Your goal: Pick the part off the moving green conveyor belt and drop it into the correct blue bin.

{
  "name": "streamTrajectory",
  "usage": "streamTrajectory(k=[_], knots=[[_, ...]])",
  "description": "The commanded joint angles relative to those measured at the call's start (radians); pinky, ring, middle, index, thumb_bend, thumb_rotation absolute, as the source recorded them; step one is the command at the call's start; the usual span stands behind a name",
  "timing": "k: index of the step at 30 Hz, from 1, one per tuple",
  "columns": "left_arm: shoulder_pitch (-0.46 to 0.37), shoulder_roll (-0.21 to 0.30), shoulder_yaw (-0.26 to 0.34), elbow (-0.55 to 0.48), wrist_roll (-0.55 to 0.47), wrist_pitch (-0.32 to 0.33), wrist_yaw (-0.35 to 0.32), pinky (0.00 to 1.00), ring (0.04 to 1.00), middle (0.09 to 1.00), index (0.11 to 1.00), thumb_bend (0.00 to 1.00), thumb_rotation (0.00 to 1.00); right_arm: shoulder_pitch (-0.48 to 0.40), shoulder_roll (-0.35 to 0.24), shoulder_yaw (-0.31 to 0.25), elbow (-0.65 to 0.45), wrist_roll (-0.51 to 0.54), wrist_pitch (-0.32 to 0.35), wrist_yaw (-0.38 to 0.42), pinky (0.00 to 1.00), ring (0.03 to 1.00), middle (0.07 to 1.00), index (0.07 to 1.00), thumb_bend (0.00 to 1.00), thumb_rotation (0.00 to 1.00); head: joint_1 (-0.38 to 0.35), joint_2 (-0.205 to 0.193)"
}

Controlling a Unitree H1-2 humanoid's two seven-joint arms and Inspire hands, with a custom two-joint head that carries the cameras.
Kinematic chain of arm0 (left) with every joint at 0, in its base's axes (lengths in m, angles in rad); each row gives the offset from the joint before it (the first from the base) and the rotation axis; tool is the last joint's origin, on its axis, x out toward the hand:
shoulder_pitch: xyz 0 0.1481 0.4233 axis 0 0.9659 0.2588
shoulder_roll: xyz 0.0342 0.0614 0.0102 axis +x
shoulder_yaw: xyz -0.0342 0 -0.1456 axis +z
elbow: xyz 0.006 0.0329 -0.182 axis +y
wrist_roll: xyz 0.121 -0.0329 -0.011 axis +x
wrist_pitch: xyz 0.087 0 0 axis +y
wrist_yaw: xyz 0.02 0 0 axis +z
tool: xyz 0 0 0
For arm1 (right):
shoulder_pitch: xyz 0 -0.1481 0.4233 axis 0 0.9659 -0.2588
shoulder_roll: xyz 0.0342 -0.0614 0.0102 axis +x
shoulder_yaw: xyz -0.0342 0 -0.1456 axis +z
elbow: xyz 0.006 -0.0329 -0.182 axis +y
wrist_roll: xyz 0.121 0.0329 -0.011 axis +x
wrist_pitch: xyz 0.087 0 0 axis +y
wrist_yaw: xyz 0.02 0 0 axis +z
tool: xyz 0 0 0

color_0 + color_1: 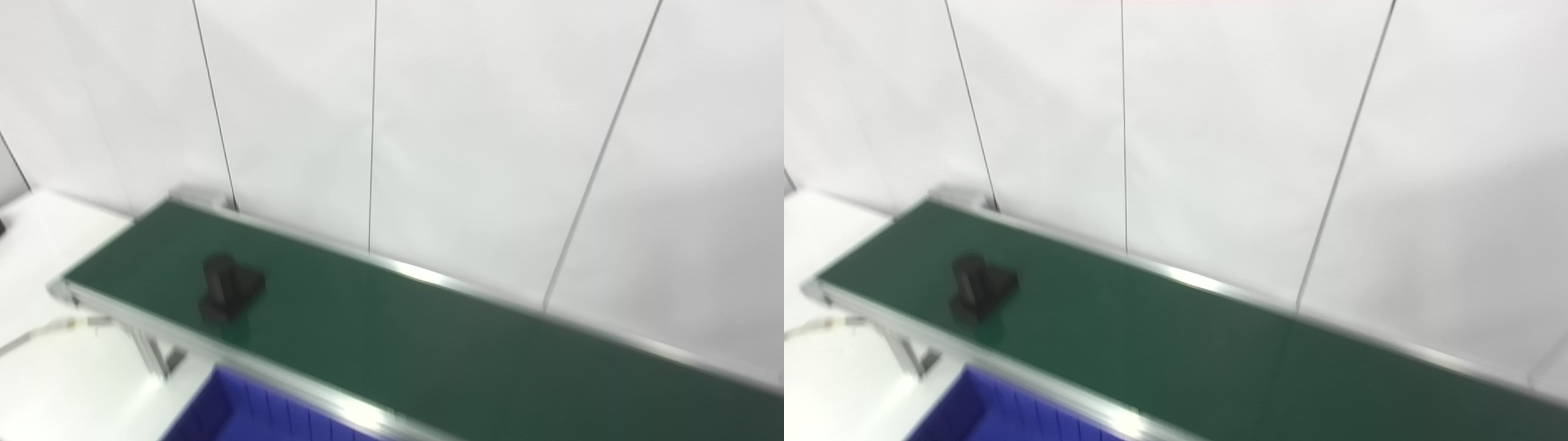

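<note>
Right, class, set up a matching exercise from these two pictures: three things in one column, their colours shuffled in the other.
Things:
1. part
2. conveyor belt
3. bin

Colours:
A. blue
B. black
C. green

Pairs: 1-B, 2-C, 3-A. The part sits near the belt's left end; the bin is below its near rail. Neither hand is in view.

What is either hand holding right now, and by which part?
Nothing can be seen held: neither hand is in view. The black part sits free on the green conveyor belt, near its left end, above the blue bin.
</note>
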Motion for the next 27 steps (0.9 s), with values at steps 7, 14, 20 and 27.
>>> streamTrajectory(k=[7,14,20,27], knots=[[-0.051,-0.030,-0.014,0.019,0.005,-0.040,0.023,0.62,0.706,0.749,0.796,0.83,0.43,-0.021,-0.032,-0.003,-0.052,0.005,-0.057,-0.011,0.65,0.726,0.796,0.905,0.41,0.37,0.048,-0.001],[-0.058,-0.045,-0.016,0.030,0.008,-0.041,0.034,0.60,0.693,0.749,0.799,0.84,0.44,-0.001,-0.059,-0.007,-0.142,0.028,-0.057,0.011,0.65,0.731,0.801,0.922,0.40,0.38,0.071,0.011],[-0.058,-0.050,-0.017,0.027,-0.002,-0.040,0.029,0.60,0.695,0.754,0.808,0.83,0.42,0.017,-0.071,-0.014,-0.243,0.042,-0.057,0.033,0.64,0.724,0.793,0.924,0.40,0.33,0.070,0.022],[-0.061,-0.052,-0.016,0.025,0.007,-0.040,0.036,0.59,0.684,0.751,0.807,0.82,0.40,0.000,-0.072,-0.023,-0.338,0.041,-0.057,0.058,0.64,0.730,0.797,0.910,0.43,0.22,0.064,0.038]])
